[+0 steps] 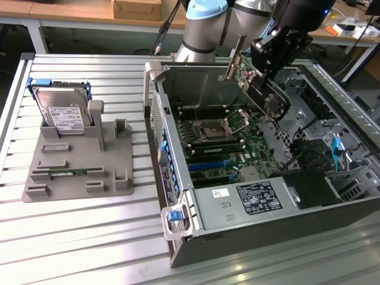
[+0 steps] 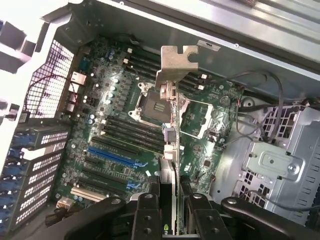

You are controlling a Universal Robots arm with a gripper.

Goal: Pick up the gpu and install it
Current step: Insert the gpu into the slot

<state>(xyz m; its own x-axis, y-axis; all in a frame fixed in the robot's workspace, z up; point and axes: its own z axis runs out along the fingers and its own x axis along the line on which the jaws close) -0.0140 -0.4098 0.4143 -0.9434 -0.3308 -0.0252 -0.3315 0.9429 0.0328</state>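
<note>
The gpu (image 1: 265, 94) is a dark card with a fan face and a silver end bracket (image 1: 235, 58). It hangs tilted in the air above the open computer case (image 1: 237, 202), over the processor socket (image 1: 221, 127) of the motherboard (image 1: 237, 151). My gripper (image 1: 265, 70) is shut on its upper part. In the wrist view the gpu (image 2: 171, 145) shows edge-on, its bracket (image 2: 177, 62) pointing away, clamped between my two black fingers (image 2: 150, 200). Blue expansion slots (image 2: 114, 157) lie on the motherboard (image 2: 120, 100) below and to one side of the card.
On the exterior view's left, a grey fixture (image 1: 77, 178) holds a silver hard drive (image 1: 62, 111) in a blue frame and a narrow green memory stick (image 1: 70, 173). The case's walls, drive cage (image 1: 332, 178) and loose cables (image 1: 309, 151) surround the motherboard.
</note>
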